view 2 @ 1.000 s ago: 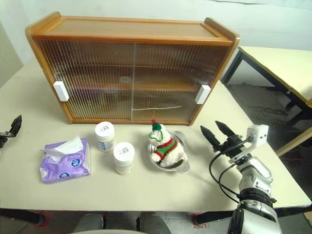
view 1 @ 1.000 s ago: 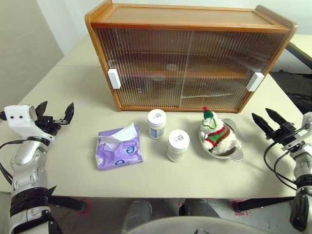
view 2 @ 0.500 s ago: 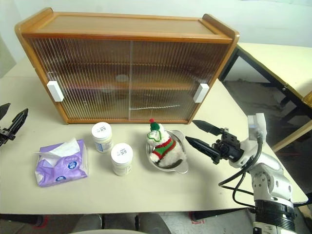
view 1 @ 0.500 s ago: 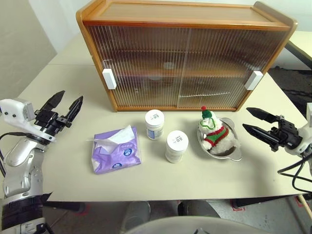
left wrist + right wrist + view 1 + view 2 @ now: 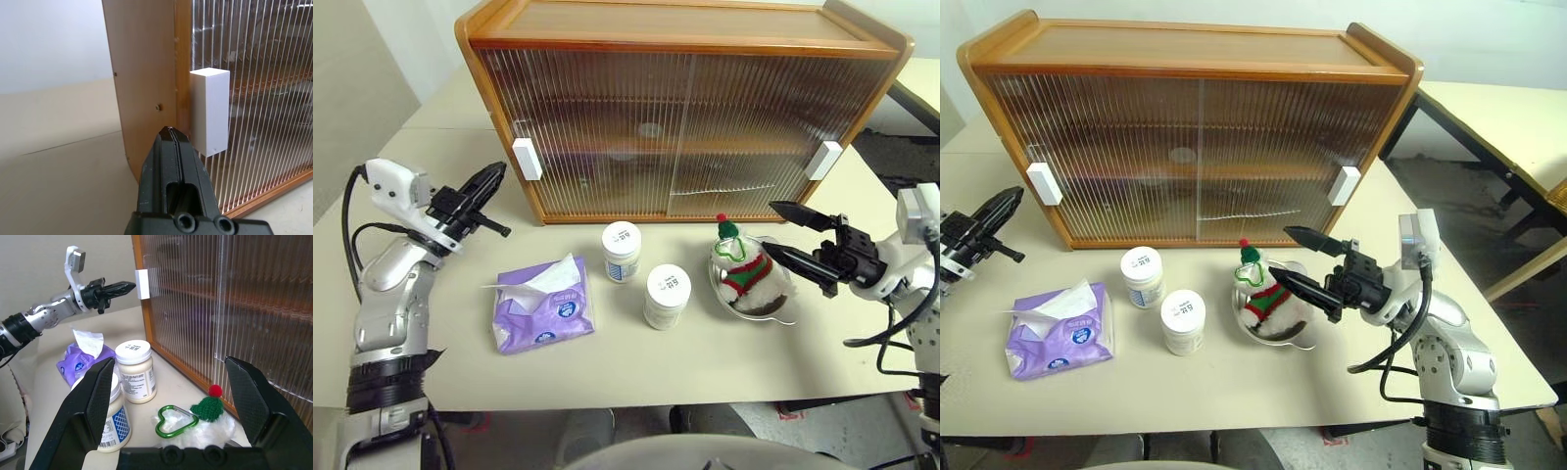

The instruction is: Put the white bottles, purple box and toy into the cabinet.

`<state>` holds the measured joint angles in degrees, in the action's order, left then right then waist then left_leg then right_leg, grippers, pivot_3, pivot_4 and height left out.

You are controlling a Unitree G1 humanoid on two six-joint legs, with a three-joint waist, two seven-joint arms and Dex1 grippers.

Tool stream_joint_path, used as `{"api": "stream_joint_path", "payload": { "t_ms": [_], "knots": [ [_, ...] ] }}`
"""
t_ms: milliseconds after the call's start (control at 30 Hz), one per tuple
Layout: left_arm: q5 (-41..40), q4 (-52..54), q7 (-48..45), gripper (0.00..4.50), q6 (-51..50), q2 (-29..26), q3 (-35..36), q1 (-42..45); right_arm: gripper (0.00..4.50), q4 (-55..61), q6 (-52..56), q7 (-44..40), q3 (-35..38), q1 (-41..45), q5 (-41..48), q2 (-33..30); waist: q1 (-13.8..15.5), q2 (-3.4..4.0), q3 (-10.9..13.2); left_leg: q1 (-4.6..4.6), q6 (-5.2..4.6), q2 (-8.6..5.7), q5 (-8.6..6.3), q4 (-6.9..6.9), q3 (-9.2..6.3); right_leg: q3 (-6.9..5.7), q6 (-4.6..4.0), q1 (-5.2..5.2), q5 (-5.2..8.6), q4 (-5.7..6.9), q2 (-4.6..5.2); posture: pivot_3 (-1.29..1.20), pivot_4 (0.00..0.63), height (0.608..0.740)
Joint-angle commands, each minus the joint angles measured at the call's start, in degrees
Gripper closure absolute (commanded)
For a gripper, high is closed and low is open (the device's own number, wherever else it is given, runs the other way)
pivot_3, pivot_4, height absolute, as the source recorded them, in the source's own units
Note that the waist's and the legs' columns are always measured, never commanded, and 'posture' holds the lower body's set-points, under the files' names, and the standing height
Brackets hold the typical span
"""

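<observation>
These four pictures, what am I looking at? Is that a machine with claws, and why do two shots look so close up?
It is a humanoid robot with two arms, each ending in a two-fingered black pincer. Two pictures come from cameras in its head, looking down over a table. The other two come from a camera on each wrist, looking along that arm's own fingers, hence the close-ups.

On the table stands a wooden cabinet with ribbed sliding doors, both shut. In front of it lie a purple box of tissues, two white bottles, and a toy sitting in a steel bowl.

The left pincer is shut and empty, pointing at the cabinet's white handle. The right pincer is wide open near the toy, holding nothing.
</observation>
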<state>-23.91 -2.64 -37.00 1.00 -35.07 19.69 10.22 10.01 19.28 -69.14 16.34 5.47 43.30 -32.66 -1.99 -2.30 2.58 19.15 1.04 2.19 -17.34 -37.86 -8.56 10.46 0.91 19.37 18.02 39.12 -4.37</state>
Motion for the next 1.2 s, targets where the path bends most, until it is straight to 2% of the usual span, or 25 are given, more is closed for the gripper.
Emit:
{"api": "stream_joint_path", "payload": {
  "t_ms": [33,333,733,1000,1200],
  "knots": [
    [1.7,-2.5,-0.7,4.47,1.1,0.5,-1.6,2.0,0.00,1.8,0.9,0.8,-0.7,0.1,0.9,-0.5,-0.1,0.00,-0.1,0.00,0.00,0.00,0.00,0.00,0.00,0.00,0.01,-0.01,-0.01,0.00,0.00,-0.12,0.025,0.740],
    [2.3,-5.2,-3.8,4.47,3.7,3.2,-4.3,4.6,0.00,4.6,1.3,3.5,-1.2,-0.7,1.2,-0.1,-0.4,-0.15,-0.4,0.02,-0.14,-0.02,-0.05,-0.23,-0.06,-0.01,0.21,-0.11,-0.12,-0.01,0.00,-0.15,0.012,0.740],
    [1.3,-4.0,-5.9,4.47,5.0,3.6,-3.9,2.1,0.00,2.7,-0.8,2.3,-2.1,-1.5,0.8,0.4,-0.4,-0.21,-0.5,0.18,-0.28,-0.11,-0.13,-0.66,-0.17,-0.04,0.35,-0.19,-0.18,-0.05,0.06,-0.14,0.024,0.740],
    [1.0,-5.5,-6.8,4.47,6.0,4.3,-3.3,2.1,0.00,3.5,0.4,3.5,-2.9,0.1,1.2,0.2,-2.0,-0.16,-0.5,0.16,-0.39,-0.12,-0.02,-0.77,-0.19,-0.06,-0.01,-0.21,-0.22,-0.03,0.06,-0.13,0.031,0.740],
    [1.8,-6.3,-7.5,4.47,6.1,5.1,-5.3,4.0,0.00,4.1,0.6,3.8,-2.8,-0.3,1.3,0.1,-2.1,-0.16,-0.5,0.19,-0.40,-0.15,0.00,-0.87,-0.19,-0.06,-0.10,-0.24,-0.17,-0.03,0.06,-0.14,0.030,0.740]
  ]
}}
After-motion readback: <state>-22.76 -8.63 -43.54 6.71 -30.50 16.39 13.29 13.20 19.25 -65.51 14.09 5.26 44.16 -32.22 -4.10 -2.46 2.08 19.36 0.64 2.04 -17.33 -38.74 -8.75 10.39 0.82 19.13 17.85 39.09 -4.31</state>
